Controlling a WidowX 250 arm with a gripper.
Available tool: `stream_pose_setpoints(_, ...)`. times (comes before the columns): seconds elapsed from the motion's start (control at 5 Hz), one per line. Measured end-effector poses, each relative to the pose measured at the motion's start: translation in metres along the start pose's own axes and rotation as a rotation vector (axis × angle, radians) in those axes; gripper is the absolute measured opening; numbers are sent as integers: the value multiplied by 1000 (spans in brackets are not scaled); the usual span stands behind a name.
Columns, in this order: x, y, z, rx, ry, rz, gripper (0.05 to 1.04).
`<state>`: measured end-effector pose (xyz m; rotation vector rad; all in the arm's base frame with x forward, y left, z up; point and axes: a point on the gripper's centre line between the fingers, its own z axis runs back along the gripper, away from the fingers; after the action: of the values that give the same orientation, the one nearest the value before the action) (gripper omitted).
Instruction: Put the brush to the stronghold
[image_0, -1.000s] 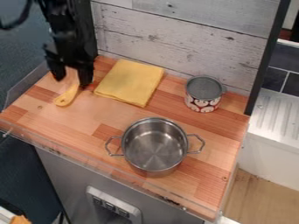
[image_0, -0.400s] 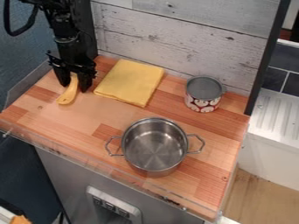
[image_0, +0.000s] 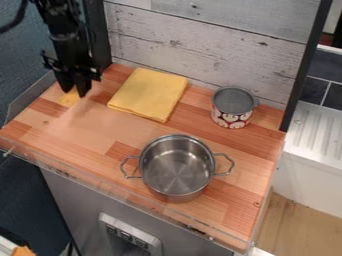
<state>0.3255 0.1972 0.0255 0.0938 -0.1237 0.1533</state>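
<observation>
At the back left corner of the wooden counter, the black gripper (image_0: 74, 93) hangs down with its fingers close together, shut on the yellow brush. The handle end of the brush (image_0: 68, 99) pokes out below the fingertips, toward the front left; the rest of it is hidden behind the gripper. I cannot tell whether the brush touches the counter.
A folded yellow cloth (image_0: 148, 94) lies right of the gripper. A patterned can (image_0: 232, 119) stands at the back right, and a steel pot (image_0: 177, 167) with two handles at the front centre. The wooden back wall (image_0: 207, 40) rises behind them.
The gripper's fingers have come closer together around the brush. Gripper and brush have shifted back and left, and less of the handle shows now. Cloth, can and pot have stayed put.
</observation>
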Motion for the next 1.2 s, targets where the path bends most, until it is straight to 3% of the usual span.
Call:
stream_pose_setpoints(0.2, 8, -19, 10, -17, 12, 34, 367)
stream_pose_setpoints(0.4, 29, -58, 19, -50, -20, -13, 367)
stream_pose_setpoints(0.8, 33, -96, 5, -54, 4, -44, 367)
stream_pose_setpoints(1.0, 36, -103, 3, -55, -13, -36, 433)
stream_pose_setpoints(1.2, 35, -103, 0, -73, -16, -22, 749)
